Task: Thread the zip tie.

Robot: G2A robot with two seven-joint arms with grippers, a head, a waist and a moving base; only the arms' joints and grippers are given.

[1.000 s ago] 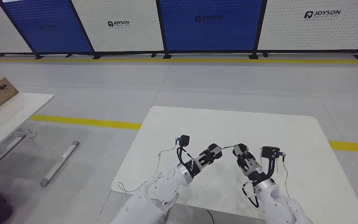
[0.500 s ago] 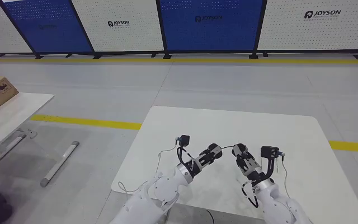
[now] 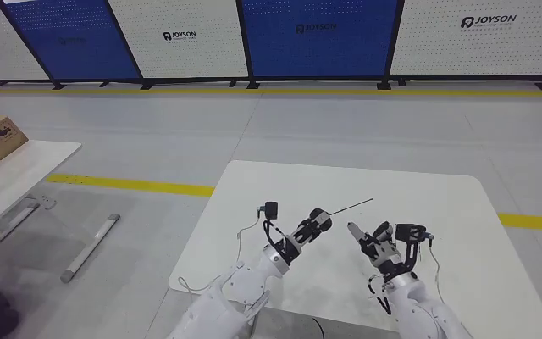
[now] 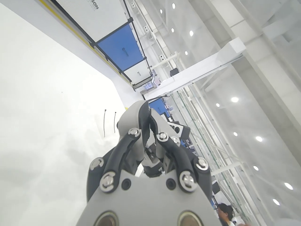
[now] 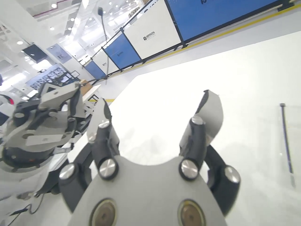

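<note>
A thin black zip tie (image 3: 349,208) sticks out straight over the white table (image 3: 423,191), held at one end by my left gripper (image 3: 322,220), which is shut on it. In the right wrist view that gripper (image 5: 76,95) shows at the side, with the zip tie (image 5: 104,31) rising from it to its head. The left wrist view has the left gripper (image 4: 148,116) with its fingers pressed together. My right gripper (image 3: 362,230) sits just beside the left one, open and holding nothing (image 5: 156,109).
Two spare zip ties (image 4: 104,123) (image 4: 114,122) lie side by side on the table beyond the left gripper. One of them lies flat beside the right gripper. Blue and white partition panels (image 3: 318,38) stand behind the table.
The right gripper opened, let go of the zip tie and drew back a little. The tie's free end swung up and away from it, while the left gripper kept hold.
</note>
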